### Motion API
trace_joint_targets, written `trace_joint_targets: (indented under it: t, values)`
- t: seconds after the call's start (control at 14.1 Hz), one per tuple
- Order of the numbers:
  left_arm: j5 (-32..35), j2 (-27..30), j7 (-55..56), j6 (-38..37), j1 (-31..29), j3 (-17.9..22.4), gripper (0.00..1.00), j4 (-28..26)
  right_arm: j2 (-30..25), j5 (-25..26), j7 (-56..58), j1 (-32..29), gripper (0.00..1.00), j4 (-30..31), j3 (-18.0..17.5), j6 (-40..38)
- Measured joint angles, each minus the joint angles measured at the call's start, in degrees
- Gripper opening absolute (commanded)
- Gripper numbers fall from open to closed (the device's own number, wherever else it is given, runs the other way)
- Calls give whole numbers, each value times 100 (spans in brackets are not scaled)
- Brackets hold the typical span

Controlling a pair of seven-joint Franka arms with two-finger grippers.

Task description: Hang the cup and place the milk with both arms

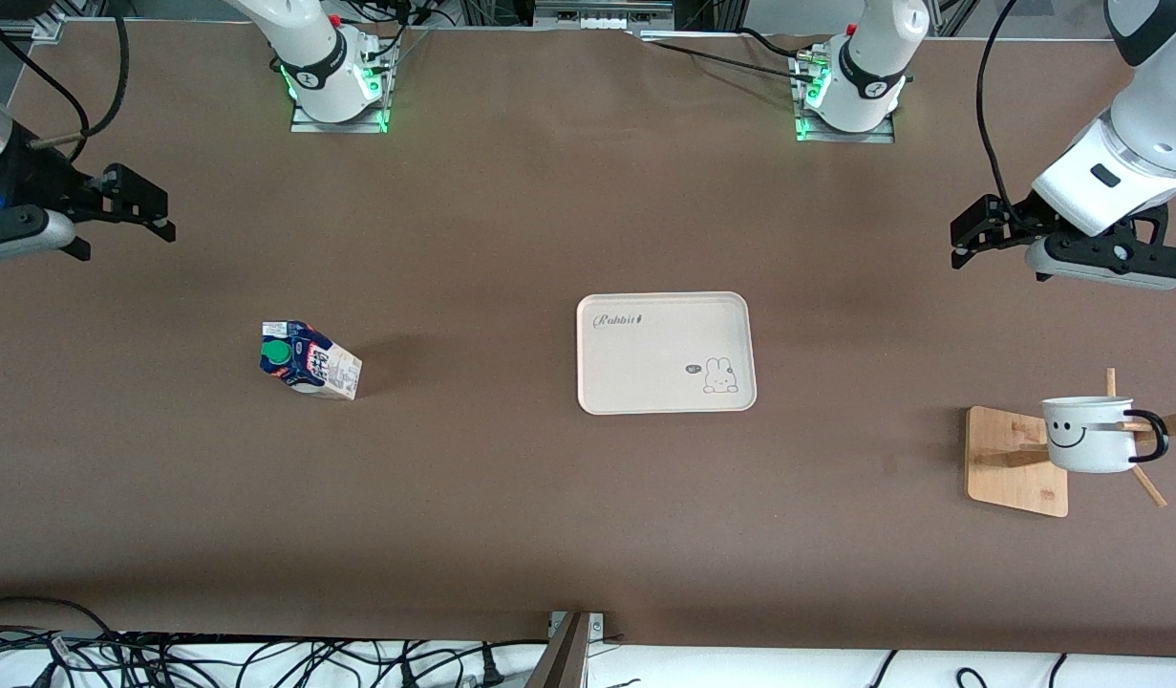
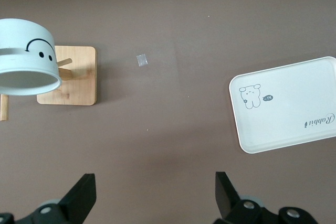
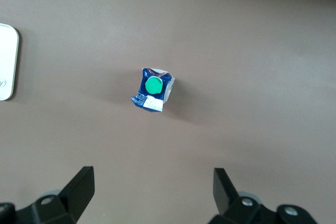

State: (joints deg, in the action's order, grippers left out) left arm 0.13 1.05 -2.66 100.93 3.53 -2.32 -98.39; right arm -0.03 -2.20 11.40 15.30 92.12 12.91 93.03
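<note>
Cup (image 1: pixel 1087 434) is already hanging on the wooden rack (image 1: pixel 1015 460), w/ left gripper (image 2: pixel 155 192) waiting up high, fingers spread wide & empty. Milk (image 1: pixel 309 358) is standing on the table (image 1: pixel 511 210), apart from the tray (image 1: pixel 666 353). Right gripper (image 3: pixel 153 190) is hovering open, carton just ahead of its fingertips. Best approach, I'd judge: centre the carton between the fingers, then descend.

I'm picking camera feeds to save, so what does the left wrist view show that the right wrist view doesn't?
Only the left wrist view shows the cup hanging on the wooden rack, the left pincer open, and the tray's rabbit print. Only the right wrist view shows the milk standing on the table, and the right pincer open. Both share the white tray, just an edge in the right view, and the brown table.
</note>
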Motion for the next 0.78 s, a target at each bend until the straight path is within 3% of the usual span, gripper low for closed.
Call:
trace_joint_targets:
  t: [0.28, 0.57, 0.78]
  values:
    - [0, 0, 0, -1, -1, 0, 100, 0, 14, 191, 22, -22, 100, 94, -13, 19]
    - [0, 0, 0, -18, -2, 2, 100, 0, 26, 237, 160, -595, 100, 91, -510, 61]
    - [0, 0, 0, -77, -4, 2, 100, 0, 50, 238, 164, -648, 100, 0, -623, 96]
